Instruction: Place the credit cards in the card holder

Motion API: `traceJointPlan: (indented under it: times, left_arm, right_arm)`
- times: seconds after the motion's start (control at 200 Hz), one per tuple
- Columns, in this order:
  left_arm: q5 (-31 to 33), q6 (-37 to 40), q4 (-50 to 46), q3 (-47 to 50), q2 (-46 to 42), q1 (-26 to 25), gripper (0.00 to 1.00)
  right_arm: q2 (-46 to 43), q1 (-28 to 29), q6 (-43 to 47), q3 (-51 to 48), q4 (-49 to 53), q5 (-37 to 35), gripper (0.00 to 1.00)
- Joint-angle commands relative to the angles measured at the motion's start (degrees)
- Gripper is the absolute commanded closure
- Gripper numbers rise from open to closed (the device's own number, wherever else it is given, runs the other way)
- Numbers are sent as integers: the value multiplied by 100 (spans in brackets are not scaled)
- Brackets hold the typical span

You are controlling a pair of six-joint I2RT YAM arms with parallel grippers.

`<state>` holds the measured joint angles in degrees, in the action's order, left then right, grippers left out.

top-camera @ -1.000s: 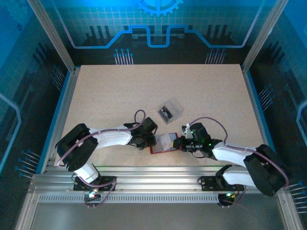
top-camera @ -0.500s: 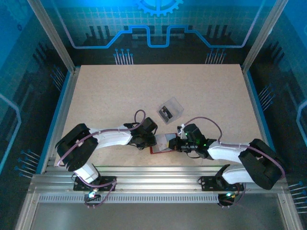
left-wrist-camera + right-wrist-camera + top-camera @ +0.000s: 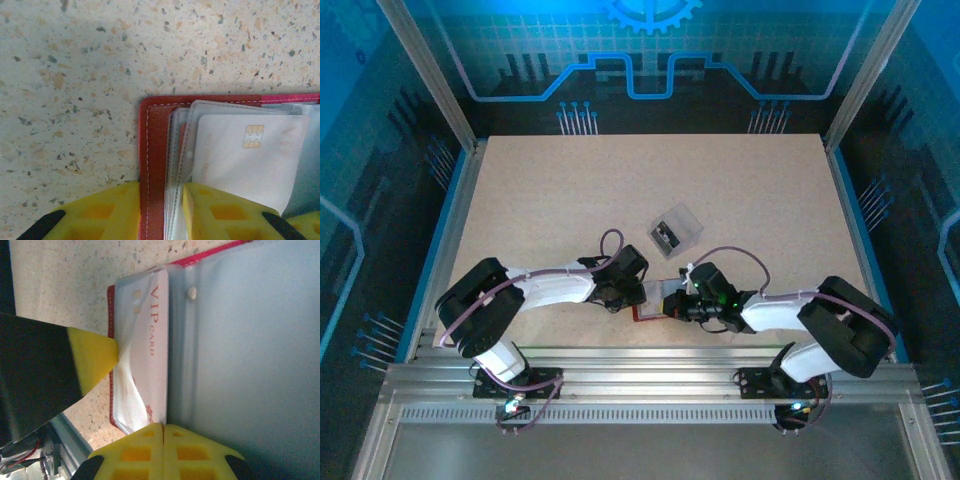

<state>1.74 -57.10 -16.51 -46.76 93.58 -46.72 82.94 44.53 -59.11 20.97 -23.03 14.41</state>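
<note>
By the middle of the desk's (image 3: 620, 180) near edge, the jaws of the left arm (image 3: 550, 285) are standing partly open, pinching the red card holder's (image 3: 152, 150) cover edge; the pale, chip-bearing credit card (image 3: 145, 340) is sitting in a clear pocket, its long axis running straight away from the nearly shut jaws of the right arm (image 3: 770, 310), which are pinching the holder's clear plastic.

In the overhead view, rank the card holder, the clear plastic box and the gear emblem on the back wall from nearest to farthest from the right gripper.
From the right gripper:
1. card holder, at its fingertips, by the near edge.
2. clear plastic box, just beyond, toward the back.
3. gear emblem, high on the back wall.
</note>
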Motion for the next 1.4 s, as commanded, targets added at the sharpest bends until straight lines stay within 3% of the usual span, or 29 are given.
traceJointPlan:
  times: [0.0,0.075,0.175,0.565,0.755,1.211,1.396]
  left_arm:
    - [37,-49,-265,371,478,-70,70]
    - [55,-59,-277,396,416,-68,70]
    - [65,-52,-291,405,346,-67,69]
    - [-5,11,-257,440,154,18,67]
    - [-99,74,-224,415,109,84,66]
    - [-523,132,31,644,-383,415,71]
    - [-636,241,29,565,-406,491,77]
  right_arm:
    - [230,129,153,256,-201,372,100]
    - [200,112,235,320,-61,438,99]
    - [-52,108,355,354,297,400,87]
    - [-590,-105,1077,1146,2472,425,63]
    - [-399,-103,1203,1388,2928,283,60]
    - [-102,-308,1572,2055,3819,-321,98]
    - [289,-292,1663,2287,3932,-389,100]
